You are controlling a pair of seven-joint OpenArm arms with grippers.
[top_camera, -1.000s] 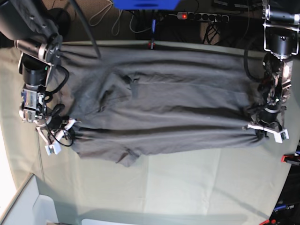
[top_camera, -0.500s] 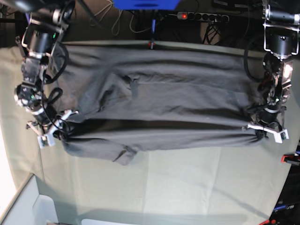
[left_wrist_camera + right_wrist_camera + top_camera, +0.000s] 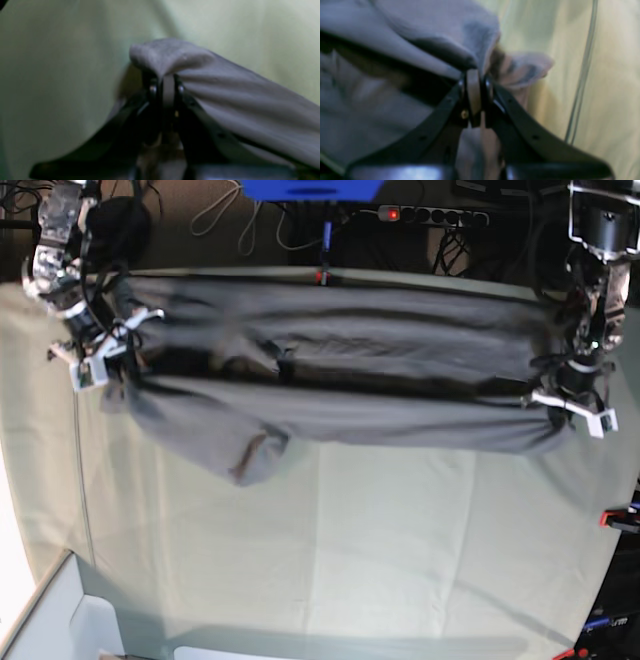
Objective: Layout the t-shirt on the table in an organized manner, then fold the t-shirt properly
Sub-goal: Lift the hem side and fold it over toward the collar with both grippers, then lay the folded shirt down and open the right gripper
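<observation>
Fabric of the t-shirt (image 3: 340, 390) is stretched along the far edge of the table (image 3: 400, 550) in the base view, pinched by the right gripper (image 3: 100, 355) and left gripper (image 3: 570, 405). Clamped jaws are confirmed only in the wrist views.

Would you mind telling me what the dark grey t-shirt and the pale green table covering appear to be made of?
The dark grey t-shirt looks like soft matte knit fabric, perhaps cotton jersey: it drapes and bunches in limp folds where the right gripper and left gripper pinch it. The pale green table covering seems a thin matte woven cloth, showing straight crease lines; the fibre is unclear.
</observation>
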